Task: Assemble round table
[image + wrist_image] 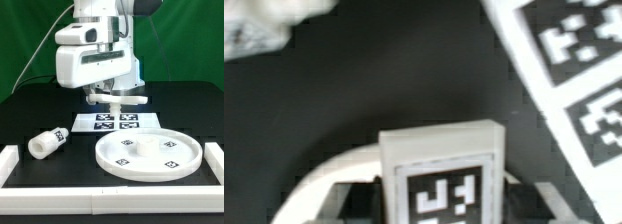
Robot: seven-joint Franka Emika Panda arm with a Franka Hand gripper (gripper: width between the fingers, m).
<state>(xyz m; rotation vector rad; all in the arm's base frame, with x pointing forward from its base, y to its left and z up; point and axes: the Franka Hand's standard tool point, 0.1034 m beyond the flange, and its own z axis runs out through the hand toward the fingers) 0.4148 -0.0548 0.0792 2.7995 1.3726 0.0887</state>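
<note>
Exterior view: the gripper hangs low over the black table. Its jaws are drawn in around a white tagged piece, which juts out flat to either side of them, clear of the tabletop. Behind the jaws, farther from the camera, lies the marker board, thin and flat, printed with square tags.

The round disc lies flat on the table, below the jaws and nearer the camera, a little toward the exterior view's right and well apart from them. It is smooth white plastic with a raised rim, and small black-and-white tags sit on its face. The leg lies on its side, below the jaws and far off toward the exterior view's left. It is a short, thick white cylinder with a tag on its curved wall.

From the wrist view, the gripper has the white tagged piece between its jaws. The piece shows a blocky, squared face with a black-and-white tag, and a pale curved edge runs off beside it. Past it the marker board shows large blurred tags on matte white.
</note>
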